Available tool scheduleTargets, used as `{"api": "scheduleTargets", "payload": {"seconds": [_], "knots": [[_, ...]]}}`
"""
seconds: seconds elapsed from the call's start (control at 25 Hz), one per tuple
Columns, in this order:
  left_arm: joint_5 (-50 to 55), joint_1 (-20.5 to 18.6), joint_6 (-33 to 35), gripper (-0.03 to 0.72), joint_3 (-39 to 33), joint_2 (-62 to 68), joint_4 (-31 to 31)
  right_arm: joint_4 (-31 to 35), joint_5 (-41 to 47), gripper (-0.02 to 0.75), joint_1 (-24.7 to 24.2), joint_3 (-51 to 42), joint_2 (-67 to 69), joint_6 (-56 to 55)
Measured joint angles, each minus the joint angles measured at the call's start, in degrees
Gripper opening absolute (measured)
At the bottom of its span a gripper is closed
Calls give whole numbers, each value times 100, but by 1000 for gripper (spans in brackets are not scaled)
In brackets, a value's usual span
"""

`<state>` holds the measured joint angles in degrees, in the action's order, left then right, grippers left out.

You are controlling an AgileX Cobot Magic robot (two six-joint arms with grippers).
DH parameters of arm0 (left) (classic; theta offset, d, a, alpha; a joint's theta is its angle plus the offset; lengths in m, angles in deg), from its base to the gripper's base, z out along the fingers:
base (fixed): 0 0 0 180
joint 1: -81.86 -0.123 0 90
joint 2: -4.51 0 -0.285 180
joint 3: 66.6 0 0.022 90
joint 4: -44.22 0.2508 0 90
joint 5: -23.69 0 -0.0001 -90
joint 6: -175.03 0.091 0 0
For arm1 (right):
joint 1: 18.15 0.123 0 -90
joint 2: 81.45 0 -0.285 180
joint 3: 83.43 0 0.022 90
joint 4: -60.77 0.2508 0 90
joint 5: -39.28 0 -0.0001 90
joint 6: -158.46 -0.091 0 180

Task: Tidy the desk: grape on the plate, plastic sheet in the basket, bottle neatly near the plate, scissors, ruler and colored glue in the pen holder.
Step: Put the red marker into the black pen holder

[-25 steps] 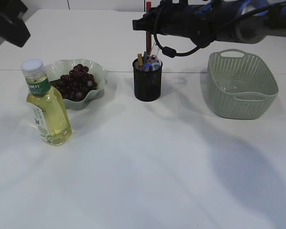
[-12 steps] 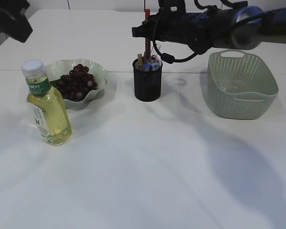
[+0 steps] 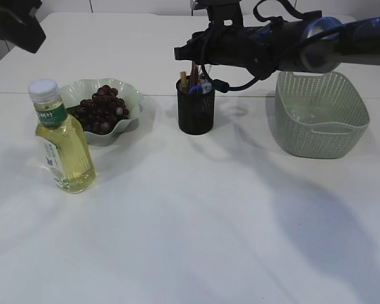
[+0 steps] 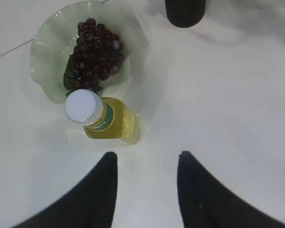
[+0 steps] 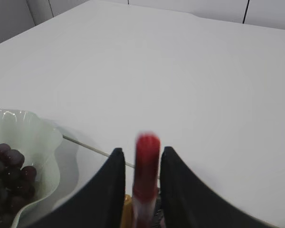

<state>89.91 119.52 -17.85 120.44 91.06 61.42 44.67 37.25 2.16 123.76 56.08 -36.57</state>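
Since the bottle [image 3: 62, 142] belongs near the plate [image 3: 133, 95], it stands upright at the front left of the worktop [image 3: 190, 240], just beside the rim. The grape [image 3: 101, 107] lies on the plate behind it. Farther back, the pen holder [image 3: 196, 114] sits mid-worktop and the basket [image 3: 320, 126] to the right. Above the holder, the right fingers [image 5: 111, 190] flank the colored glue [image 5: 146, 166], which points down into it. A sliver of gap suggests the glue is released. At far left, the left fingers [image 4: 97, 190] hover parted and empty, clear of the work.
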Motion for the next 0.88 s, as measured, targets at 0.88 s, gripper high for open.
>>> {"api": "scheduleTargets", "payload": {"seconds": [0.88], "knots": [[-63, 0, 0, 309, 0, 0, 57, 0, 1756, 410, 263, 0, -916, -10]]}}
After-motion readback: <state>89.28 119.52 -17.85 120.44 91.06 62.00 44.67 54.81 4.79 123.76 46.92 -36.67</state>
